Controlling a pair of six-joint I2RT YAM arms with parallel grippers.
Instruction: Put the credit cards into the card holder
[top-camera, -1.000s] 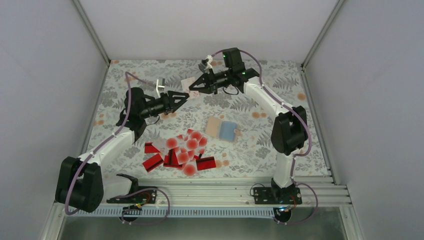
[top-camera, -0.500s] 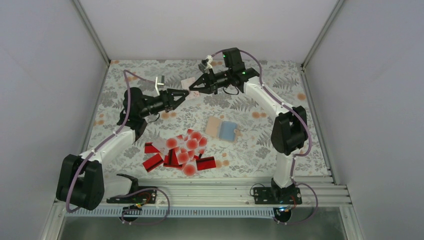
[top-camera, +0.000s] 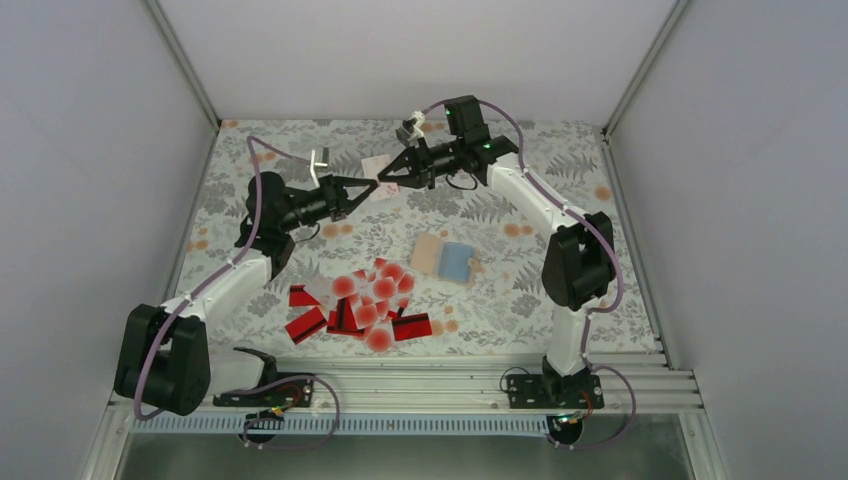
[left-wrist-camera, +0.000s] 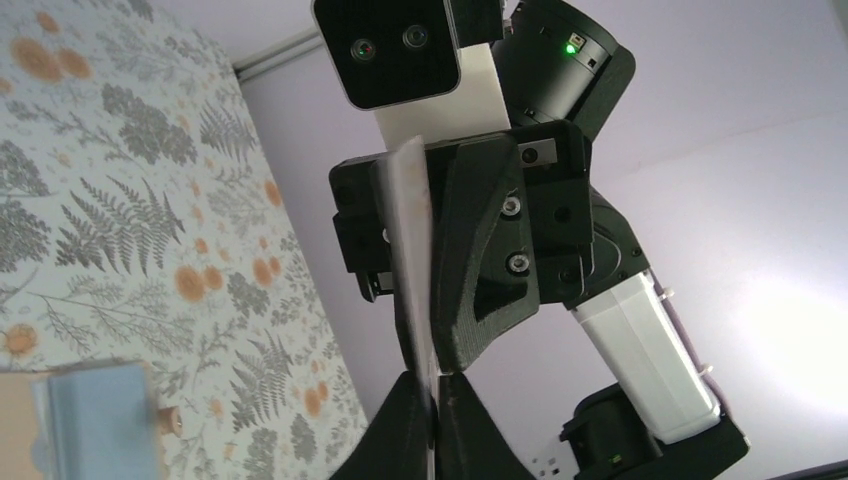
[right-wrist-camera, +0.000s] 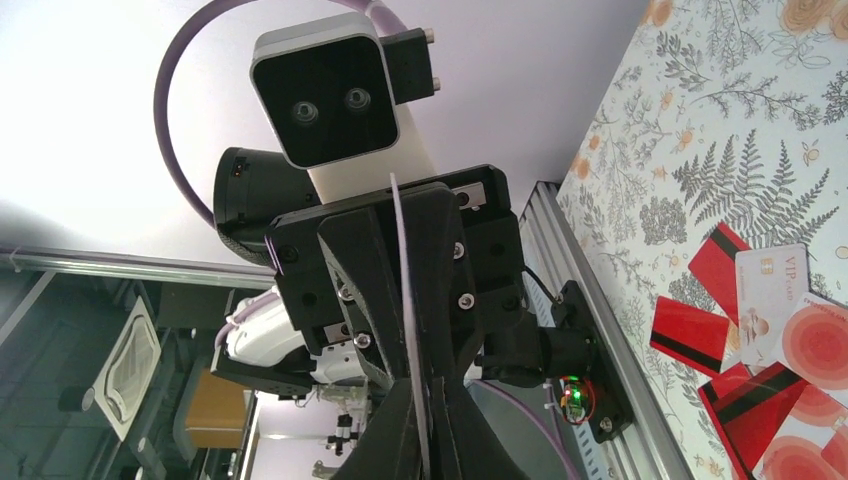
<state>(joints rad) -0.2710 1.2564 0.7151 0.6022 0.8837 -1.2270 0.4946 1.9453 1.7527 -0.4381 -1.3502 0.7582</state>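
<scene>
One white credit card (top-camera: 377, 165) hangs in the air over the back of the table, pinched from both sides. My left gripper (top-camera: 366, 187) is shut on it from the left and my right gripper (top-camera: 386, 180) is shut on it from the right. In the left wrist view the card (left-wrist-camera: 411, 240) stands edge-on, running from my left gripper (left-wrist-camera: 437, 392) up into the right arm's fingers (left-wrist-camera: 482, 262). The right wrist view shows the same card (right-wrist-camera: 404, 290) edge-on above my right gripper (right-wrist-camera: 425, 400). The card holder (top-camera: 447, 258) lies open on the table, its tan half to the left and its blue half to the right.
A heap of red and red-dotted credit cards (top-camera: 365, 300) lies on the patterned table (top-camera: 532, 290) near the front, left of the card holder. Grey walls (top-camera: 90, 150) close in the sides and back. A metal rail (top-camera: 450, 385) runs along the near edge.
My left gripper has risen a little and closed its jaws on the card that the right gripper holds. The right arm has barely moved.
</scene>
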